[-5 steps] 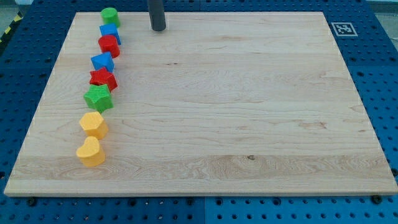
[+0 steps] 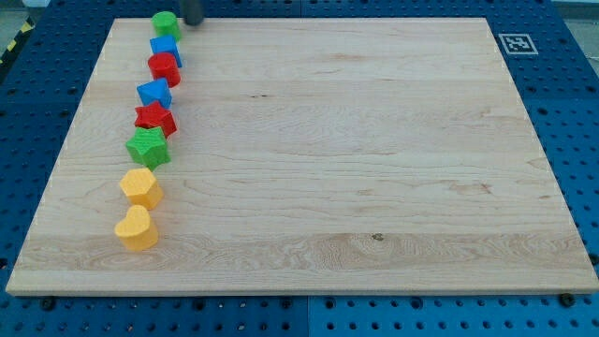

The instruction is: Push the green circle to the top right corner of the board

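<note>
The green circle [image 2: 166, 24] sits at the board's [image 2: 374, 187] top left edge, touching or just left of my tip [image 2: 193, 22], a bare rod end with no jaws. Below it runs a column: blue block [image 2: 166, 50], red circle [image 2: 164, 68], blue block [image 2: 154, 93], red star [image 2: 155, 119], green star [image 2: 148, 147], two yellow blocks [image 2: 140, 187] [image 2: 137, 228]. A marker tag [image 2: 516, 43] lies far right of my tip. Blue pegboard [image 2: 580, 140] surrounds the wooden board.

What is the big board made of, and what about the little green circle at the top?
The board looks like pale wood with a smooth finish: long grain streaks and a small dark knot show. The green circle looks like matte plastic, judging by its even, bright colour, though that is a guess. My tip sits just to its right.
</note>
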